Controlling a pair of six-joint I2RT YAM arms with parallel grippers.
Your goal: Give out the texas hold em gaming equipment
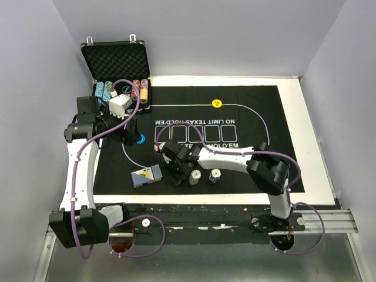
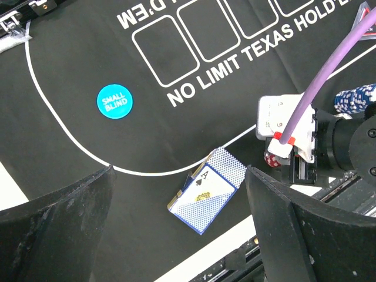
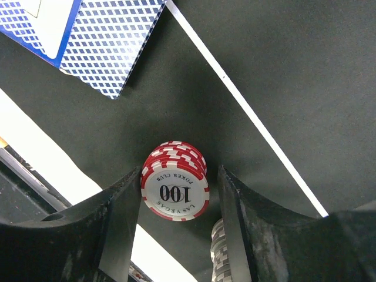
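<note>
A stack of red-and-white poker chips (image 3: 175, 188), the top one marked 100, stands on the black mat between the fingers of my right gripper (image 3: 179, 202). The left finger (image 3: 120, 223) touches the stack; a narrow gap shows at the right one. In the top view this gripper (image 1: 176, 172) is low over the mat's near edge. The blue-backed card box (image 2: 207, 189) lies just left of it. My left gripper (image 2: 179, 235) hangs open above the mat, holding nothing, with the blue "small blind" button (image 2: 114, 101) beyond it.
Two more chip stacks (image 1: 194, 176) (image 1: 215, 175) stand right of my right gripper. A yellow button (image 1: 216, 103) lies at the mat's far side. The open metal case (image 1: 114, 59) with rows of chips (image 1: 120, 91) sits at the back left. A white table strip (image 3: 35, 135) borders the mat.
</note>
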